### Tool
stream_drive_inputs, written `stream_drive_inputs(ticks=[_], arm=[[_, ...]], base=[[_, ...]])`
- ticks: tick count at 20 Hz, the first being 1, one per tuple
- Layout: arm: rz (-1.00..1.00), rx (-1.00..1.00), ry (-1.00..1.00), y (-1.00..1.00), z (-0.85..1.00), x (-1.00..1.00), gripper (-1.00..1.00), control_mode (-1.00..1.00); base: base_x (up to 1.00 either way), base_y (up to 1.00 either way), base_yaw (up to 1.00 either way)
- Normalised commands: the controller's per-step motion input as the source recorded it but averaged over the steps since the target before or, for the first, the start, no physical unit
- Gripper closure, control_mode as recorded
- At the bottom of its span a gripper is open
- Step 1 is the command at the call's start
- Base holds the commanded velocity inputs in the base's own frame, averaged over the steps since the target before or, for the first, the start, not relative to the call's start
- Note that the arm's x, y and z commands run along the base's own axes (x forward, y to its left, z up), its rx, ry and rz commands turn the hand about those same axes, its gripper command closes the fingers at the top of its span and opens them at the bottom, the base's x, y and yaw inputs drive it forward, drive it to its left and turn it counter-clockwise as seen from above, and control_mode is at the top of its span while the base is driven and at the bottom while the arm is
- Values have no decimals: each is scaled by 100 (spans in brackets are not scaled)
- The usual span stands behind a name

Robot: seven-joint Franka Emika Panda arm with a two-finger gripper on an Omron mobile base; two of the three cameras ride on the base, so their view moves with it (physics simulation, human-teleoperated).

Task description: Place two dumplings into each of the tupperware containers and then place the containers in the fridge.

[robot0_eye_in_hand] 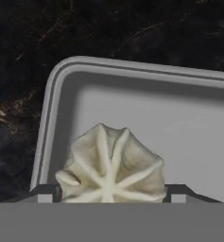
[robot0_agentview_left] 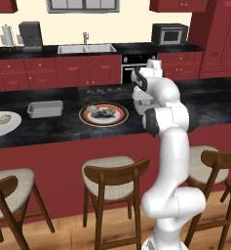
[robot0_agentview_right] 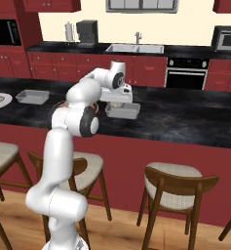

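In the hand view a crimped pale dumpling sits low in the middle of the frame, gripped from either side by the gripper, whose dark tips close against its left and right flanks – the claw is clenched on it. Behind and around the dumpling spreads the pale grey floor of a tupperware container, its rounded rimmed corner at the upper left of the frame, on the black marbled counter.

In the left base view the arm bends over the counter at centre right, with that container partly hidden behind its wrist. Just left of it lies a red-rimmed plate carrying more dumplings. A second container stands further left, well apart, and a white plate with one dumpling on it sits at the left edge.

In the right base view the near container lies just right of the arm's elbow – the second container is at the left
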Motion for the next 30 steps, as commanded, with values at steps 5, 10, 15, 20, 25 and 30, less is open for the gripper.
stream_drive_inputs(ticks=[5, 10, 15, 20, 25, 30], arm=[[0, -1, 0, 0, -26, 7, -100, -100], [0, 0, 0, 0, -13, 19, -100, -100], [0, 0, 0, 0, 11, 2, -100, -100], [-1, 0, 0, 14, 36, -11, -100, -100], [0, 0, 0, 32, 19, -66, -100, -100], [0, 0, -6, 64, 1, -68, -100, -100]], base=[[0, 0, 0], [0, 0, 0], [0, 0, 0], [0, 0, 0], [0, 0, 0], [0, 0, 0]])
